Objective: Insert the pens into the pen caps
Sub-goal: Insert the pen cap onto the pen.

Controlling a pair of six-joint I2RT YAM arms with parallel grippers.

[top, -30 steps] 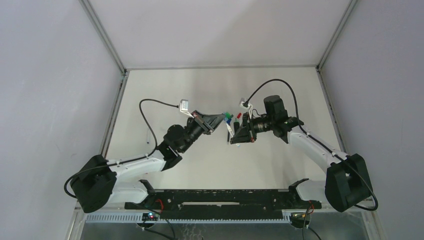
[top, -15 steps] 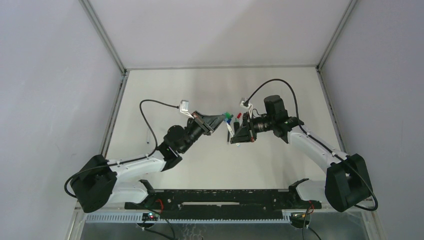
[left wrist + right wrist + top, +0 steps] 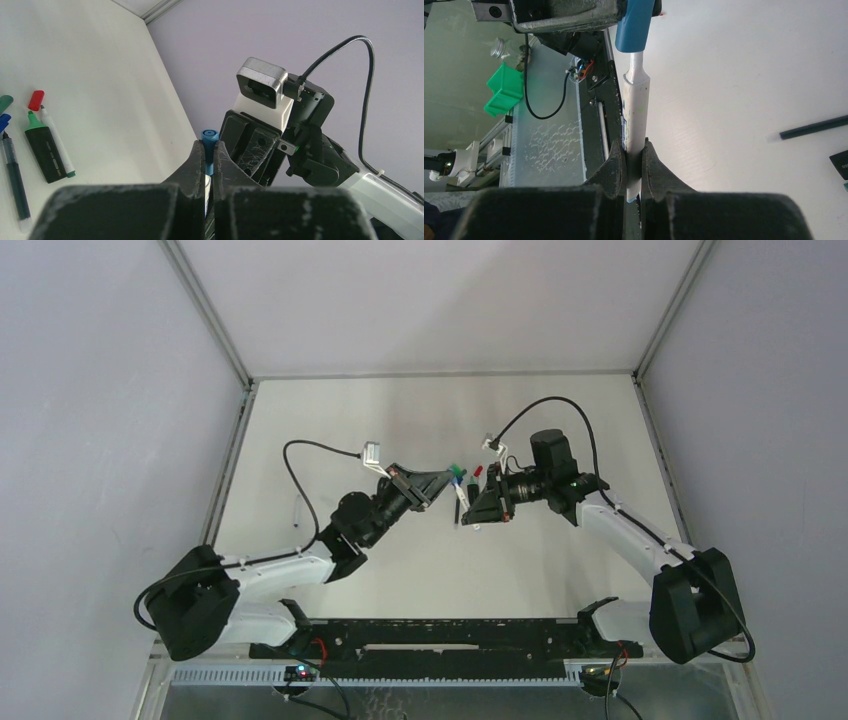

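Blue cap (image 3: 209, 136) pinched in our fully closed left tool (image 3: 209, 146) | white pen (image 3: 635, 115) clamped by its barrel in our right tool (image 3: 634, 150), both above the counter (image 3: 749, 75) | left arm (image 3: 290, 565) has edged inward; pen's tip now sits at the cap's mouth | we judge pressing home remains

Blue cap (image 3: 636, 25), white pen (image 3: 635, 120), black marker (image 3: 45, 155) with green end, red cap (image 3: 35, 100)

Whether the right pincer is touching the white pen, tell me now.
Touching. The right wrist view shows the right pincer closed on the white pen, both fingers pressed against its barrel with no gap.
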